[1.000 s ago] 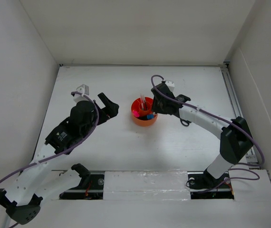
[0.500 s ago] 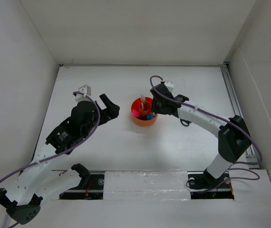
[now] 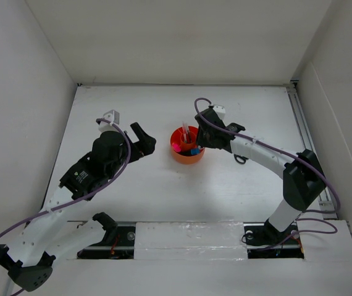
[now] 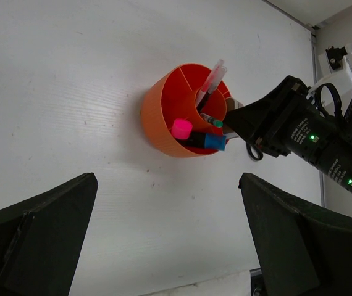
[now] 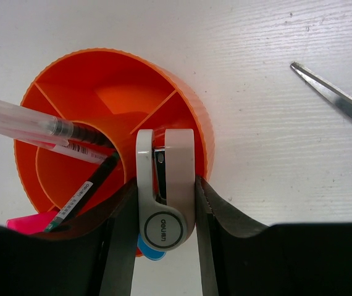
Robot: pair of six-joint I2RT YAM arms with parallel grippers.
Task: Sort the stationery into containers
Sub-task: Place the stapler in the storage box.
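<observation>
We show the right gripper [image 5: 165, 192] clamped narrow on the white clip-like piece [image 5: 175, 148], long axis along the fingers, directly above the mid-desk orange organiser's [image 5: 199, 121] rim. The left gripper [image 3: 146, 140] gapes wide, empty, leftward.

the right gripper [image 5: 163, 206] pinches a white clip [image 5: 165, 179] between its fingers [image 5: 119, 246], upright over the right side of the organiser [image 5: 199, 123], near the rim. two clear pens [image 5: 34, 126] and a black pen [image 5: 86, 194] lean across its left side. a pink cap [image 5: 25, 223] and a blue cap [image 5: 152, 254] peek out below. scissors [image 5: 333, 98] lie on the table [image 5: 275, 179], apart from the organiser.
</observation>
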